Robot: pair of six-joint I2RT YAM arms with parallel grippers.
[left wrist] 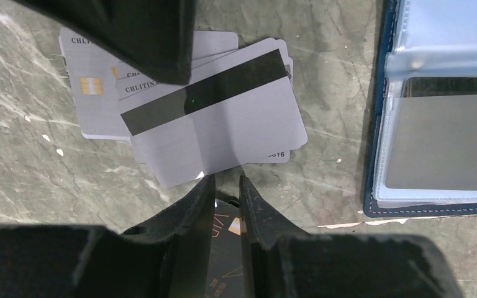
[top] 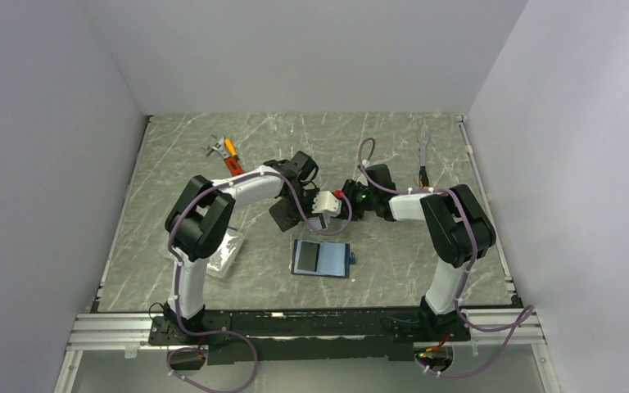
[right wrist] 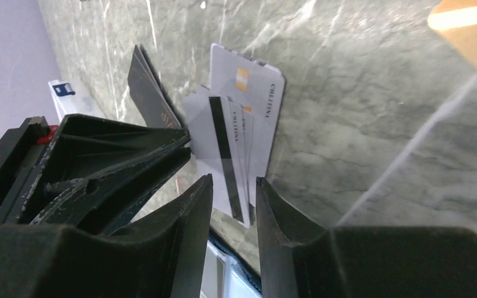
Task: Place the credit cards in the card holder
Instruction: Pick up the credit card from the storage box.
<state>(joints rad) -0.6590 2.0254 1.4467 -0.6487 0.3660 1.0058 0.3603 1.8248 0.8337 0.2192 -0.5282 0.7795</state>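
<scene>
A loose pile of silver-white credit cards (left wrist: 223, 130) lies on the marble table, the top one showing its black stripe; the pile (right wrist: 258, 105) also shows in the right wrist view. A black card (right wrist: 152, 93) lies flat on the table below my left gripper's fingers. Its printed face (left wrist: 227, 248) fills the narrow gap between the jaws of my left gripper (left wrist: 227, 180). My right gripper (right wrist: 233, 180) hovers close by, open and empty. The navy card holder (top: 321, 258) lies open, a card in its clear pocket (left wrist: 447, 143).
A clear plastic box (top: 225, 254) sits at the near left beside the left arm. An orange-handled tool (top: 228, 153) lies at the far left and a grey tool (top: 423, 147) at the far right. Walls close in the table on three sides.
</scene>
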